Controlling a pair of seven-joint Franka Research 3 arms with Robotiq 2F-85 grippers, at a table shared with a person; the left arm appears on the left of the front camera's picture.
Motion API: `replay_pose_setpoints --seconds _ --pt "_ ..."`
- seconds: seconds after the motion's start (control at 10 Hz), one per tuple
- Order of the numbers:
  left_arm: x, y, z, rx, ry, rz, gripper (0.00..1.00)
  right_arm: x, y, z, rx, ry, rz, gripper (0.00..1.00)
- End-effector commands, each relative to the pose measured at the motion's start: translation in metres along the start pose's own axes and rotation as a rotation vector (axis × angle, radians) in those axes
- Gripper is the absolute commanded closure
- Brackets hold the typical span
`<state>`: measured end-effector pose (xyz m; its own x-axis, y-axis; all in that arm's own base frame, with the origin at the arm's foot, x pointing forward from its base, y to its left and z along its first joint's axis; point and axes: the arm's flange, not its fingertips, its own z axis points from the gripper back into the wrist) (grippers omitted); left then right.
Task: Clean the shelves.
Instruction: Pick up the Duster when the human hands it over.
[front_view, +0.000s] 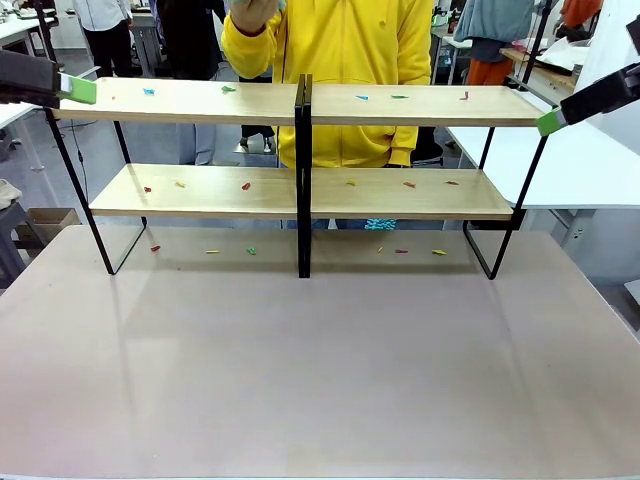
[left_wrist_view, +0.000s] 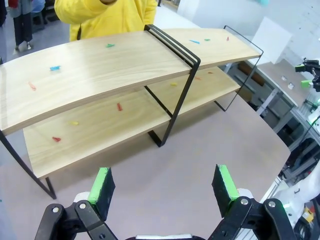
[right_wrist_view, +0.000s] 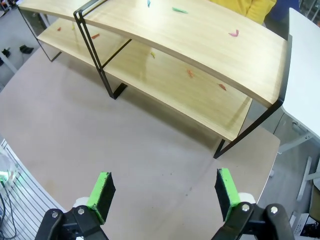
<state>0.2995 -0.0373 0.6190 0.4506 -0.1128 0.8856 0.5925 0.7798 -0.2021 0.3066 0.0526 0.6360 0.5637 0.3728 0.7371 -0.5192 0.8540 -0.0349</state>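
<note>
The shelves (front_view: 300, 105) stand across the far half of the table, two light wooden boards on each of two black-framed racks set side by side. Small coloured scraps lie on the top boards (front_view: 228, 89), on the lower boards (front_view: 246, 185) and on the tabletop under the racks (front_view: 251, 250). My left gripper (front_view: 75, 88) hangs by the racks' upper left end. In the left wrist view the left gripper (left_wrist_view: 162, 185) stands open and empty over the table, facing the shelves (left_wrist_view: 100, 70). My right gripper (front_view: 555, 120) hovers off the upper right end. It is open and empty in the right wrist view (right_wrist_view: 162, 192), with the shelves (right_wrist_view: 200, 40) ahead.
A person in a yellow hoodie (front_view: 340, 40) stands right behind the racks. The grey-brown tabletop (front_view: 320, 380) stretches bare in front of them. A white table (front_view: 590, 170) sits at the right, and a cardboard box (front_view: 45, 222) is on the floor at the left.
</note>
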Motion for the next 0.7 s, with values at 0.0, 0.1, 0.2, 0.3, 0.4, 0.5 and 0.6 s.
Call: replay_pose_setpoints --seconds 0.0,0.1,0.2,0.3,0.4,0.5,0.6 --pt "0.000 0.001 0.001 0.003 -0.007 0.002 0.00 0.003 -0.002 -0.001 0.002 -0.026 -0.033 0.00" --pt "0.000 0.001 0.001 0.003 -0.007 0.002 0.00 0.006 0.000 0.004 0.010 -0.061 -0.039 0.00" --pt "0.000 0.001 0.001 0.003 -0.007 0.002 0.00 0.009 0.001 0.011 -0.005 -0.105 -0.065 0.00" --pt "0.000 0.001 0.001 0.003 -0.007 0.002 0.00 0.011 0.001 0.019 -0.007 -0.135 -0.090 0.00" --pt "0.000 0.001 0.001 0.003 -0.007 0.002 0.00 0.013 0.003 0.022 -0.022 -0.115 -0.151 0.00" --pt "0.000 0.001 0.001 0.003 -0.007 0.002 0.00 0.014 0.006 0.023 0.008 -0.083 -0.197 0.00" --pt "0.000 0.001 0.001 0.003 -0.007 0.002 0.00 0.014 0.008 0.024 0.017 -0.087 -0.203 0.00"
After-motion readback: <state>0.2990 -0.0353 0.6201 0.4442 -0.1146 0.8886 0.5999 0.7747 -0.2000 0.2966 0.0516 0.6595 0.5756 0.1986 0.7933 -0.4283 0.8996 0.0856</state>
